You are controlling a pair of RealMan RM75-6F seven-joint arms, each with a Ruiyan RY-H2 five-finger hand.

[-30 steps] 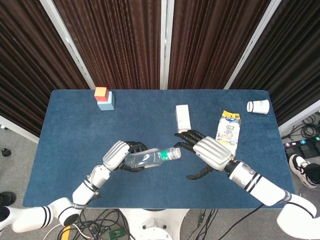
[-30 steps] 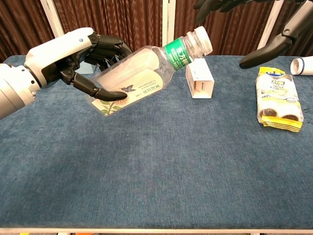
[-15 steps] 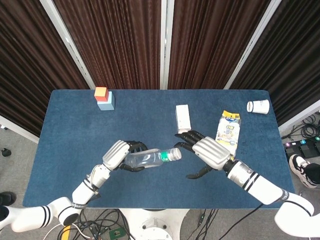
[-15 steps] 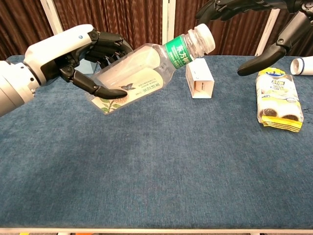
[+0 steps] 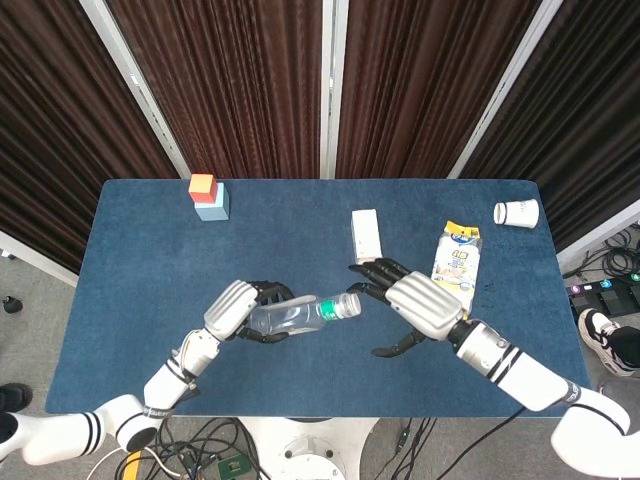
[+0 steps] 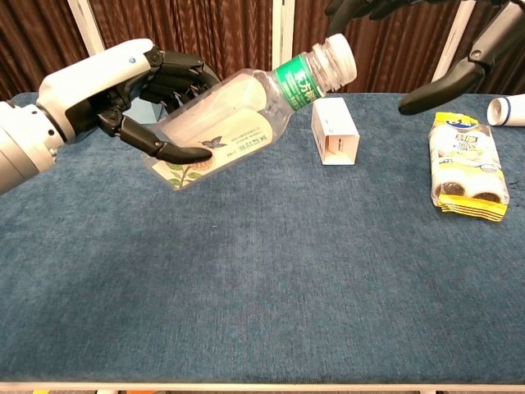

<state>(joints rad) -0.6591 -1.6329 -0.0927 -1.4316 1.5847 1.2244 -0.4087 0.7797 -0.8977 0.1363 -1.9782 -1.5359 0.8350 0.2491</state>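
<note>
Table (image 5: 130, 300), blue cloth — one.
Left hand (image 5: 236, 310), lower centre-left — grasps one clear bottle (image 5: 300, 316) held off the table, long axis pointing right, cap toward the right hand (image 5: 410, 305).
Right hand — fingers spread, holding nothing, just right of the cap, nearest to it.
Snack packet (image 5: 456, 264) — one.
White box (image 5: 366, 236) — one.
Paper cup (image 5: 516, 213), upper right — one.
Stacked blocks (image 5: 208, 196), upper left — two.

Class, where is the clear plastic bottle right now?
In the head view, the clear plastic bottle is held above the table's near centre by the left hand, its cap pointing toward the open right hand.
</note>
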